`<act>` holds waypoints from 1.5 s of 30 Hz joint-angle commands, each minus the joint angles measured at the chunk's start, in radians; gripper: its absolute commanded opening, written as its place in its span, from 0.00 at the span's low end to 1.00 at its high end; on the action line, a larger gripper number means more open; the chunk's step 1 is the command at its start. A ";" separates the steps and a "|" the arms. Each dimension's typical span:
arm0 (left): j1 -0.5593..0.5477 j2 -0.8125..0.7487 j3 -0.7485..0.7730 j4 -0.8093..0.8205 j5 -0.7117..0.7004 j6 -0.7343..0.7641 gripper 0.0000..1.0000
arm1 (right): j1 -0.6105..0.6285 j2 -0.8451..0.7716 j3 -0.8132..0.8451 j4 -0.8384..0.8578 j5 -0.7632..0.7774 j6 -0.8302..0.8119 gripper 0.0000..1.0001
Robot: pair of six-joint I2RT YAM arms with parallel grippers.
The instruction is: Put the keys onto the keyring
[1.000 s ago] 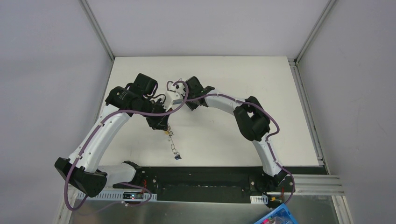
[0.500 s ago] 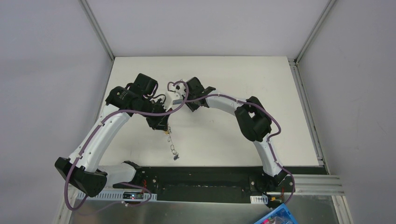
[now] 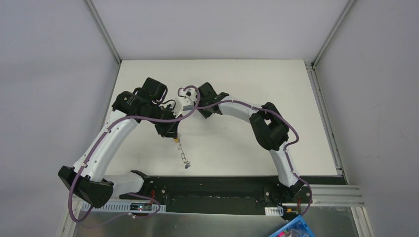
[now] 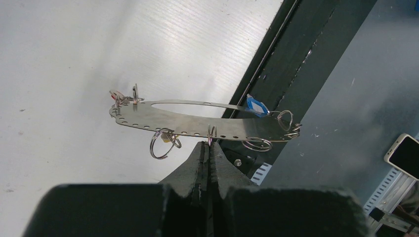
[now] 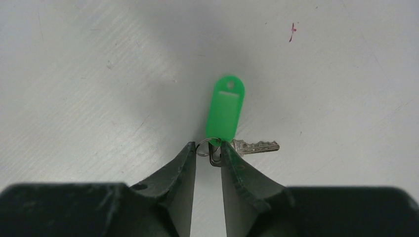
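Note:
My left gripper [image 4: 207,145] is shut on a small split ring [image 4: 211,134] of the keyring, a thin metal plate [image 4: 197,121] with holes and several rings. It holds the plate above the table's near edge, where it hangs below the gripper in the top view [image 3: 183,154]. A blue key head [image 4: 256,104], a red one [image 4: 116,95] and a yellowish one [image 4: 171,140] hang on the plate. The green key [image 5: 226,111] lies on the table. My right gripper [image 5: 208,148] is closing its tips on that key's small ring [image 5: 202,147] and dark clip [image 5: 215,157].
The black rail [image 3: 217,187] of the arm bases runs along the table's near edge under the hanging plate. A phone [image 4: 405,155] lies beyond the rail. A small red mark [image 5: 292,29] is on the white table [image 3: 257,84].
The hanging plate has swung slightly to the left. The right arm's elbow has shifted a little to the right. The left arm has stayed in place.

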 commanded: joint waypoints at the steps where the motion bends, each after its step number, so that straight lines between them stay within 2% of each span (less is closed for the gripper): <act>1: 0.010 -0.004 0.037 -0.021 0.028 0.017 0.00 | 0.005 -0.031 0.005 -0.019 0.009 -0.013 0.26; 13: 0.010 -0.002 0.039 -0.025 0.024 0.026 0.00 | -0.006 -0.084 0.002 -0.018 -0.006 -0.019 0.12; 20: 0.010 0.000 0.039 -0.025 0.026 0.025 0.00 | -0.015 -0.114 -0.007 -0.019 -0.027 -0.023 0.00; 28: 0.010 0.010 0.046 -0.023 0.025 0.029 0.00 | -0.049 -0.153 -0.049 -0.020 -0.121 0.002 0.00; 36: 0.009 0.021 0.055 -0.023 0.022 0.035 0.00 | -0.140 -0.234 -0.158 0.033 -0.344 0.051 0.00; 45: 0.011 0.051 0.075 0.013 0.024 0.040 0.00 | -0.274 -0.424 -0.360 0.160 -0.709 0.024 0.00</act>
